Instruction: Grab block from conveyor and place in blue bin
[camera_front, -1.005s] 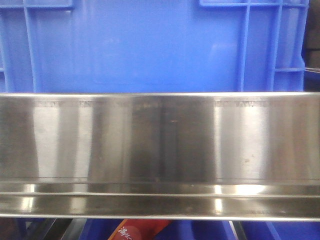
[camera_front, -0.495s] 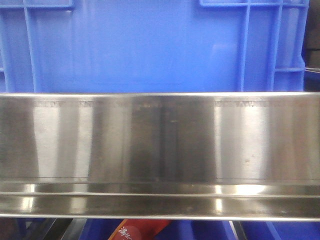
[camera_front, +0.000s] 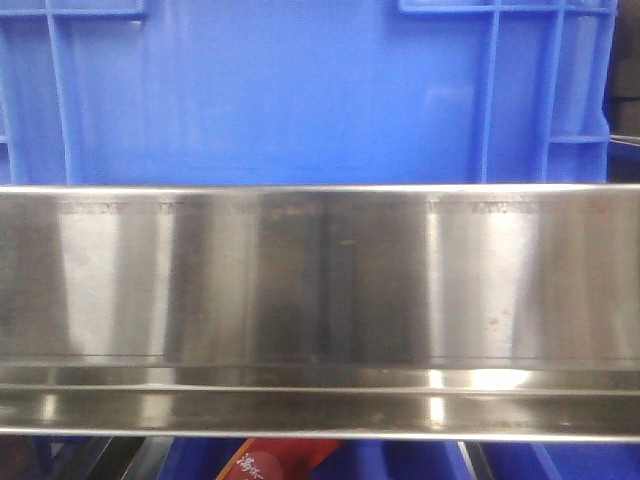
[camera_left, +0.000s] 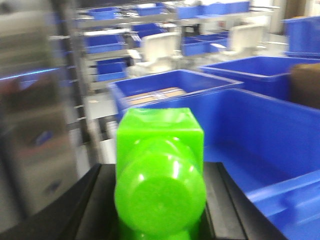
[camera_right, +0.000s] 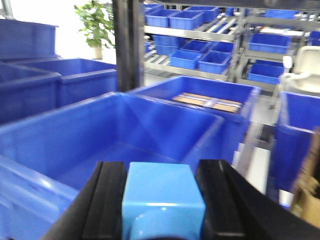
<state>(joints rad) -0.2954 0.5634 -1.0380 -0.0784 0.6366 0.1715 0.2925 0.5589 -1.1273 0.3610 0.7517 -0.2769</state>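
- Only glare on the steel panel (camera_front: 320, 290) across my front view has shifted; a blue crate wall (camera_front: 280, 90) sits above.
- Left wrist view, low centre: my left gripper (camera_left: 160, 172) clenches a green block (camera_left: 160, 165); a blue bin (camera_left: 260, 135) lies beyond, right.
- Right wrist view, low centre: my right gripper (camera_right: 162, 172) clamps a light blue block (camera_right: 162, 200); a blue tub (camera_right: 75, 135) opens behind.

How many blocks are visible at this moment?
2. A green block is clamped in the left gripper; a light blue block is clamped in the right gripper. The front view shows none, so others may be hidden.
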